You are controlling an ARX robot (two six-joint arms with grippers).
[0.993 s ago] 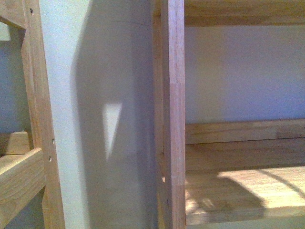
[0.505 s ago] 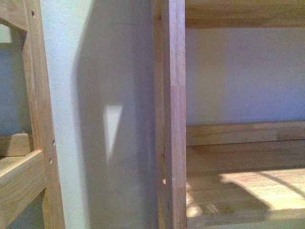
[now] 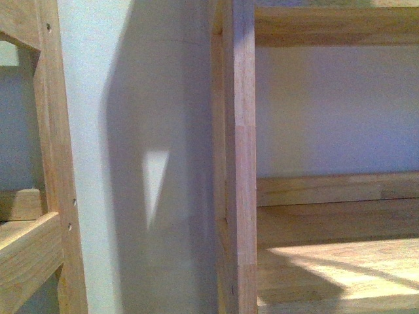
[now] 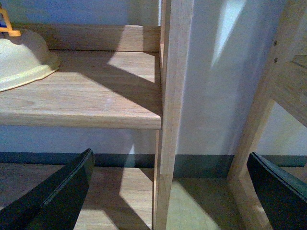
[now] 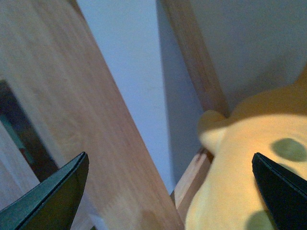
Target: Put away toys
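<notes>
— Where is the plush toy (image 5: 249,163) now? From the body camera I see only the wooden shelf (image 3: 327,261) and the pale wall (image 3: 131,98).

— Only the right wrist camera shows it. The yellow toy lies just in front of the right pincer (image 5: 168,201), beside a wooden post (image 5: 196,62). The two dark fingers are spread wide. One fingertip (image 5: 283,187) is at the toy, but I cannot tell if it touches. Nothing is gripped.

— And the left pincer (image 4: 168,187)?

— Also spread, and it holds nothing. It hangs before the upright post (image 4: 172,110) of the shelf. A cream bowl (image 4: 21,57) stands on the board (image 4: 91,96) there.

— So which step is this?

— I think either the toy is just set down on the shelf, or it is not yet picked up. I cannot say which. If it is already stored, the next move should be to draw the right arm straight back.

— Is there room?

— Not so much. The right pincer sits between a wide plank (image 5: 62,96) and the post, so a sideways swing could knock the wood. The lit shelf board in the body view looks free.
</notes>
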